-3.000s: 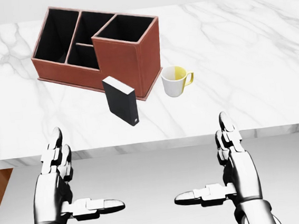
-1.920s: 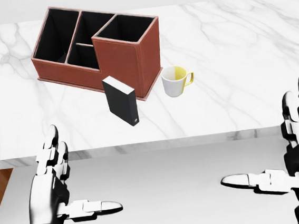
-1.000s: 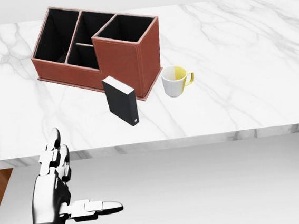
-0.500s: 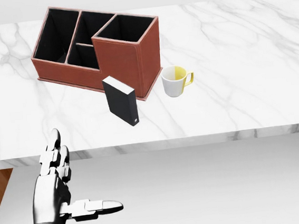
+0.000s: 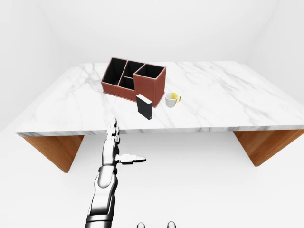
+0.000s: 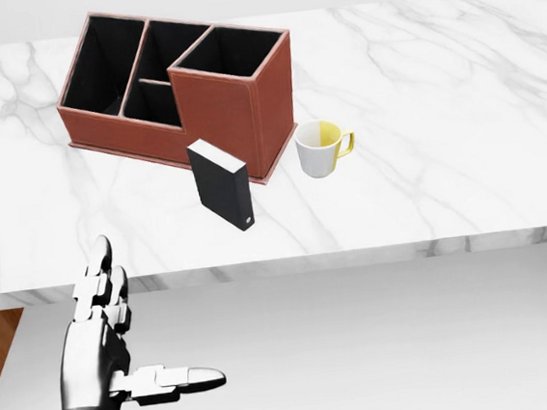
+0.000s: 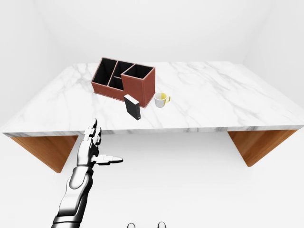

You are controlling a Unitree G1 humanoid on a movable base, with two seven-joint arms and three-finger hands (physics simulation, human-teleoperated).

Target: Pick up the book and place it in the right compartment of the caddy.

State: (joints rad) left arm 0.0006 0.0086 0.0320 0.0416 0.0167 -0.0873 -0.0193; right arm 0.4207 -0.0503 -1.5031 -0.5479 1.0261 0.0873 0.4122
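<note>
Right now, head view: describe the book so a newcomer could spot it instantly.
On the white marble table, find the red-brown caddy with black compartments. Just below its tall right compartment in the head view stands the book, upright and black, left of a white mug with a yellow handle. It is the only black slab standing free on the marble.

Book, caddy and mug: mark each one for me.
book (image 6: 218, 185): head view, on its dark broad face.
caddy (image 6: 233, 107): head view, on the brown wall of its tall compartment.
mug (image 6: 317, 157): head view, on its white side.

Black book (image 6: 221, 184), reddish-brown caddy (image 6: 226, 113)
</note>
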